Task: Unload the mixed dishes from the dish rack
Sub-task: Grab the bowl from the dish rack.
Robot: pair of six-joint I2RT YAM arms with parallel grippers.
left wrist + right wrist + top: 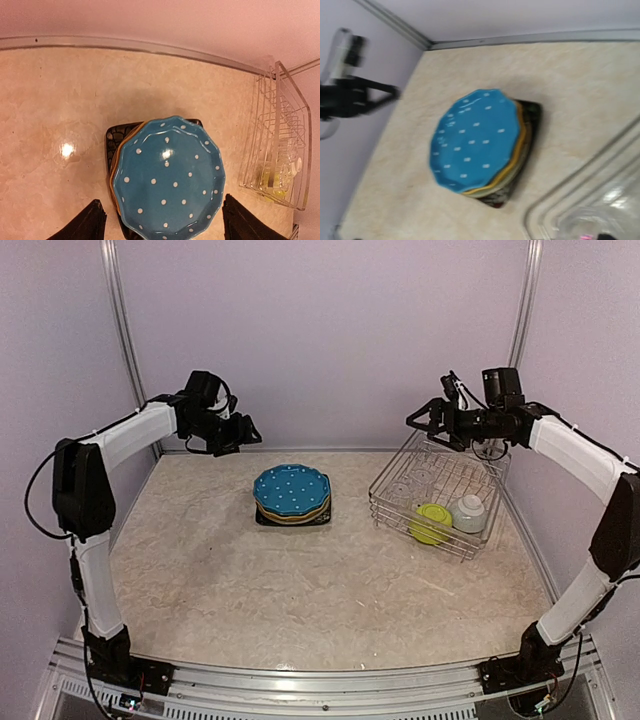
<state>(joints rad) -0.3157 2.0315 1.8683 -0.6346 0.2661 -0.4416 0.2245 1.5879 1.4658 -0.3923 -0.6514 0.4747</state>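
A stack of plates sits mid-table, with the blue white-dotted plate (291,490) (169,175) (475,137) on top. The yellow plate's rim (518,150) and the black square plate (113,142) (532,112) show beneath; the teal plate is hidden. The dish rack (485,540) (300,150) stands at the right. It holds the lime-green bowl (432,523), the pale grey-green bowl (468,512) and faint clear glasses (418,478). My left gripper (245,433) (162,200) is open and empty, high above the stack. My right gripper (420,423) looks open above the rack's far left corner.
Purple walls with metal rails close the table at the back and both sides. The rack's near corner (580,190) shows blurred in the right wrist view. Bare tabletop (300,590) lies between the stack and the arm bases.
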